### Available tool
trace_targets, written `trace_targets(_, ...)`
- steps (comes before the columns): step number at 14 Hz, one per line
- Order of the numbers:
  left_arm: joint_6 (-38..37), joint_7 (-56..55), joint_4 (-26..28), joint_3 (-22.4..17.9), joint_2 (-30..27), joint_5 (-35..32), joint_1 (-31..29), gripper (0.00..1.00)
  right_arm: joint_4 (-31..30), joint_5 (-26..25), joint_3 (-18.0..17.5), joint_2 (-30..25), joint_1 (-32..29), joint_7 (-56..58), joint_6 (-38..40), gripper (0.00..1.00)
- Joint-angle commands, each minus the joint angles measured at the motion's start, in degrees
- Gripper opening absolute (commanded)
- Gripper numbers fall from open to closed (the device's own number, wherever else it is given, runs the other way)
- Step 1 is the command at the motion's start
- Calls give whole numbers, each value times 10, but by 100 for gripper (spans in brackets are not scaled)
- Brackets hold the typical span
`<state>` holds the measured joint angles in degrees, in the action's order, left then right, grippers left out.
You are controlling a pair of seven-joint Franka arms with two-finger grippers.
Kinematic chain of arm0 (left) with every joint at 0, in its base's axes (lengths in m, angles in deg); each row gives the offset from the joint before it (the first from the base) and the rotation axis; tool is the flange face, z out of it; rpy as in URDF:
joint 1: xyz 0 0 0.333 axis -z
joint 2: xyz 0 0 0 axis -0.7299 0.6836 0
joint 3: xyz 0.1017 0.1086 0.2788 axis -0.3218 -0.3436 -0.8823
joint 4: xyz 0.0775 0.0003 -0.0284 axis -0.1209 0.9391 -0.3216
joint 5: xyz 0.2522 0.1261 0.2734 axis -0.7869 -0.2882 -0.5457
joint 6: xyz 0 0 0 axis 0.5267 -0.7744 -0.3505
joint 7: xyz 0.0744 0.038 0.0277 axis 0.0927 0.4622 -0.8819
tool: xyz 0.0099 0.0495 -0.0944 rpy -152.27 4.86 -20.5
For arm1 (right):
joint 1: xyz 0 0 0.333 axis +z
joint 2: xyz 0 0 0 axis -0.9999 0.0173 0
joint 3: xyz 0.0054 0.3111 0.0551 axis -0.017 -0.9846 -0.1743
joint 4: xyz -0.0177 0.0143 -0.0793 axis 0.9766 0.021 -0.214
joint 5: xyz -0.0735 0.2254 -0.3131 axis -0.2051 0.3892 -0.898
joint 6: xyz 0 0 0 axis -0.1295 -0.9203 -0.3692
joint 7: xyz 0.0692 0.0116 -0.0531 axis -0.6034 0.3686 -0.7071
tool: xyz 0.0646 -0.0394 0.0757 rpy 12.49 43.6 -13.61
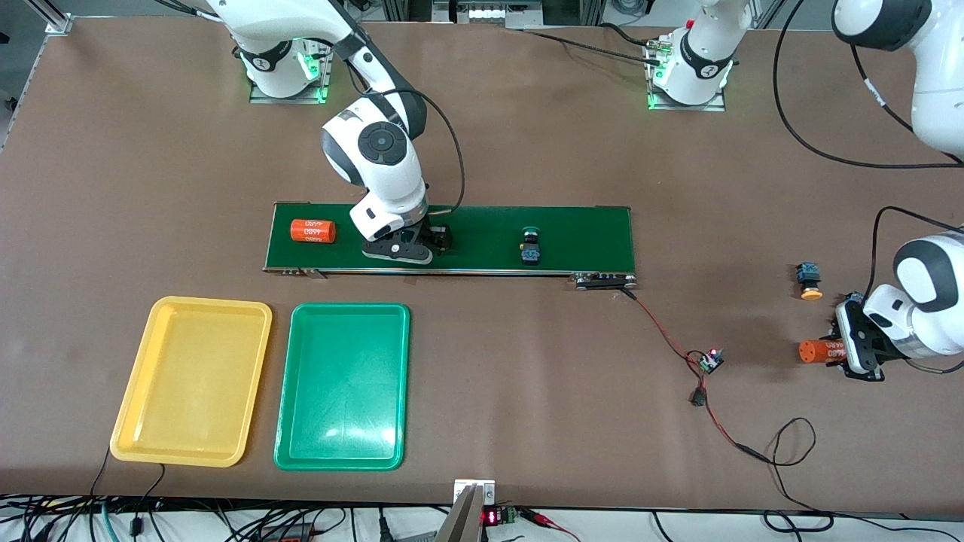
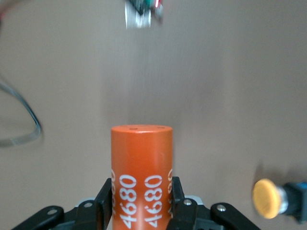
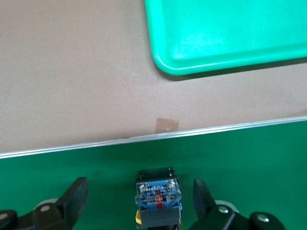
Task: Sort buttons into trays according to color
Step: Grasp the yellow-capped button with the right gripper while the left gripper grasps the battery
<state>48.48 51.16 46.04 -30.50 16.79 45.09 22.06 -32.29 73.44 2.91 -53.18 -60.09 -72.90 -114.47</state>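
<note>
Yellow-capped button [image 3: 158, 199] on the dark-green belt [image 1: 482, 226], middle of the front frame, lying between the spread fingers of the right pincer [image 1: 410, 245]. Wide apart, touching neither side of the blocky body; probably lowered astride it so that one closing stroke catches the flat flanks rather than the round cap. Judged as the grasp step, nothing sorted yet.

Green-capped button [image 1: 531, 247] farther along the same belt toward the left arm's end, apart from everything. Third button [image 1: 809, 280], orange-yellow cap, off the belt on the bare counter [image 1: 527, 376] near the frame's edge at the left arm's end. No fourth button to be seen.

Yellow tray [image 1: 211, 302] and green tray [image 1: 350, 306] side by side low in the frame, nearer the camera than the belt, both without buttons; handy for a short carry from the belt.

Left pincer [image 1: 842, 350] just above the counter beside that third button, clamped on an orange cylinder [image 1: 821, 351] with white print, gripped near one end. Perhaps being cleared aside as no part of the sorting. Second printed cylinder [image 1: 312, 230] on the belt at the right arm's end.
</note>
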Motion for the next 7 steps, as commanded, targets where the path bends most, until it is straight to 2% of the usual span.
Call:
trace_targets(1,-32,3,36,6,-55,-17,34,0,-6,-18,7,1,1,11,2,91)
trace_targets(5,-32,-5,88,6,-95,-17,77,0,-20,-27,27,-3,-1,43,3,91)
trace_targets(7,-32,-12,129,6,-129,-17,93,0,-22,-27,27,-6,-3,46,3,84)
